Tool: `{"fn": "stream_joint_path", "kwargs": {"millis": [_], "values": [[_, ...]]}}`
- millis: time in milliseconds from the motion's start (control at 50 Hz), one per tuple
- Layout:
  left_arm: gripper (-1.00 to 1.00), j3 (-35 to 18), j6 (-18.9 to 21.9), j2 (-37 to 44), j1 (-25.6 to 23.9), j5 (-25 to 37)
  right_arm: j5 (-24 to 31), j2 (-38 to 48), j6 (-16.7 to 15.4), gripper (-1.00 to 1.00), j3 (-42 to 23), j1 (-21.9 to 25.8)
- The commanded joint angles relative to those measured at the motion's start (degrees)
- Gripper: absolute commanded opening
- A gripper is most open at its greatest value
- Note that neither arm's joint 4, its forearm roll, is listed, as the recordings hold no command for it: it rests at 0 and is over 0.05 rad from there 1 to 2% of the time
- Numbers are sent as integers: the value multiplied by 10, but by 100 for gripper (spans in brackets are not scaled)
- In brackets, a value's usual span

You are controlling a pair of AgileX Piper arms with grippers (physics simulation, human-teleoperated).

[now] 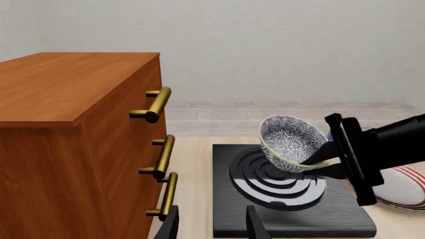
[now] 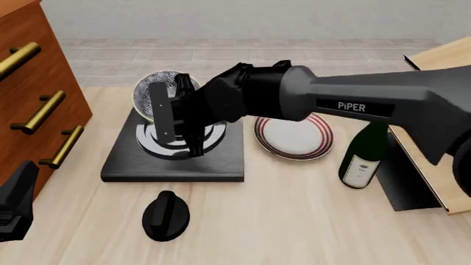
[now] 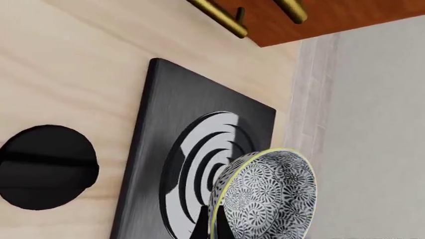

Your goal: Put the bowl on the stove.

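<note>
black knob (image 2: 166, 215) sits nearest on the pale wood tabletop (image 2: 294, 221), untouched. left gripper (image 1: 214, 223) hangs low by the wooden drawer cabinet (image 1: 73, 149), fingers apart with nothing between them. beyond the knob, the stove (image 2: 173, 160) lies flat with its ringed burner (image 1: 275, 181) at centre. right gripper (image 1: 317, 164) is closed on the rim of the bowl (image 1: 292, 142), pinching its near wall; bowl is tilted, mouth turned sideways, base just over the rings, whether touching i cannot tell.

judgement: placing step, nearly done. to do it well: roll wrist until rim is level, lower until base rests on the rings, then part the fingers and withdraw upward so the rim is not dragged. released while tilted, it may rock or roll off.

contents: bowl empty, only floral pattern inside. red-ringed plate (image 2: 293, 138) just right of stove, empty. green bottle (image 2: 363, 157) upright past it, contents not visible.
</note>
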Motion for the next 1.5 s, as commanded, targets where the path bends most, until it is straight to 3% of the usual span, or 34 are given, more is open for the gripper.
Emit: {"fn": "stream_joint_path", "kwargs": {"millis": [20,1500], "values": [[100,0,0,0,0,0,9,33,5,-100,-43,-10],[100,0,0,0,0,0,-8,114,6,-100,-66,-32]]}}
